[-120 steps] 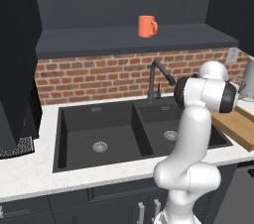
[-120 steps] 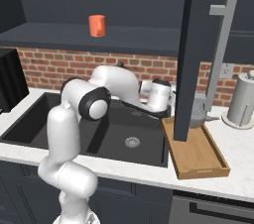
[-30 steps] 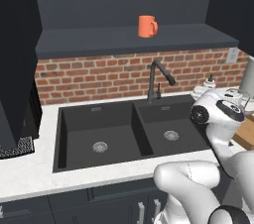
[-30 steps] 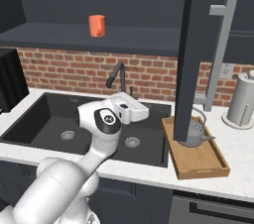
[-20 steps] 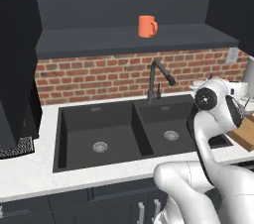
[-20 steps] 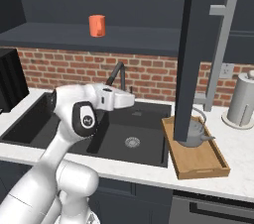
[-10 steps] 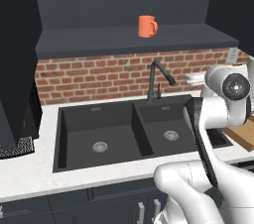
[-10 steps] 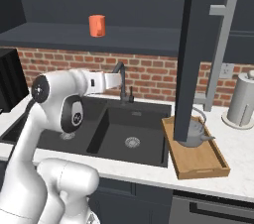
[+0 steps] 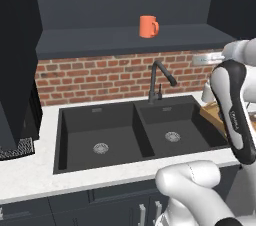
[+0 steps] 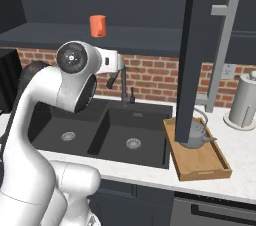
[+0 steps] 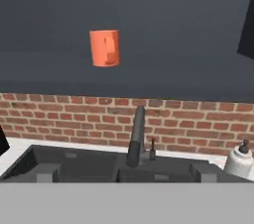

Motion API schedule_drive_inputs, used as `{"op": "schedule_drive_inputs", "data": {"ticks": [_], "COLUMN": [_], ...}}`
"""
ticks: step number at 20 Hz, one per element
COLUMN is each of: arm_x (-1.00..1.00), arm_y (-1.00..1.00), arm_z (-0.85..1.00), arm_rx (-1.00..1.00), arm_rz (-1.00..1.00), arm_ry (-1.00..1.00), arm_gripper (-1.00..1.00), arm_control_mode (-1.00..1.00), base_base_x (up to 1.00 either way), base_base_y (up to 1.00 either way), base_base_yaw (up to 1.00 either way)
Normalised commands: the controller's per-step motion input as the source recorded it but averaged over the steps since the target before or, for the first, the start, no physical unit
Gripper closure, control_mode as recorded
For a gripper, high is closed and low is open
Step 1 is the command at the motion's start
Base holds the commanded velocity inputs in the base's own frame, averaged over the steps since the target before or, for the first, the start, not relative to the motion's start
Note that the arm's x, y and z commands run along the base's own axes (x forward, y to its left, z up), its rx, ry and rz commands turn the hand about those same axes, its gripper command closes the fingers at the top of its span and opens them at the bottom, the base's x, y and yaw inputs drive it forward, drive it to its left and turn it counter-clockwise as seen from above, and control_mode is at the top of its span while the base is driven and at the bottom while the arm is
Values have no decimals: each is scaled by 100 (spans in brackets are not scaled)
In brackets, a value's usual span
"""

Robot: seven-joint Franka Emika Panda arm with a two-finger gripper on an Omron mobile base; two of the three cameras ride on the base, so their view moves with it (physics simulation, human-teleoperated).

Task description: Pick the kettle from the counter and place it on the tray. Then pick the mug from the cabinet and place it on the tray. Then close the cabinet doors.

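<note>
Behind the sink, arm has lifted toward mug (image 11: 104, 48); kettle (image 10: 196, 132) seemingly trayed.

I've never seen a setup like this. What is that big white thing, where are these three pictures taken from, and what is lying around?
It is a computer-rendered kitchen. The white thing is a robot arm on a driving base. Two pictures come from cameras on that base, behind the arm to its left and right; the third comes from a camera on its hand. A grey kettle sits on a wooden tray on the white counter, beside a black sink. An orange mug stands in the open dark cabinet above. The hand camera faces the mug. I cannot see the fingers themselves.
</note>
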Motion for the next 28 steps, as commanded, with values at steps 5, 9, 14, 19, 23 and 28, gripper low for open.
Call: {"op": "schedule_drive_inputs", "data": {"ticks": [5,9,14,19,23,28], "arm_x": [7,10,30,39,32,29], "arm_y": [31,44,19,10,0,3], "arm_z": [31,4,-10,2,36,33], "arm_rx": [24,9,1,0,0,0], "arm_rz": [11,1,0,0,0,0], "arm_ry": [3,-16,-32,-18,7,13], "arm_gripper": [-100,-100,-100,-100,-100,-100], "arm_control_mode": [-100,-100,-100,-100,-100,-100], "base_base_x": [0,0,0,0,0,0], "base_base_y": [0,0,0,0,0,0], "base_base_yaw": [0,0,0,0,0,0]}}
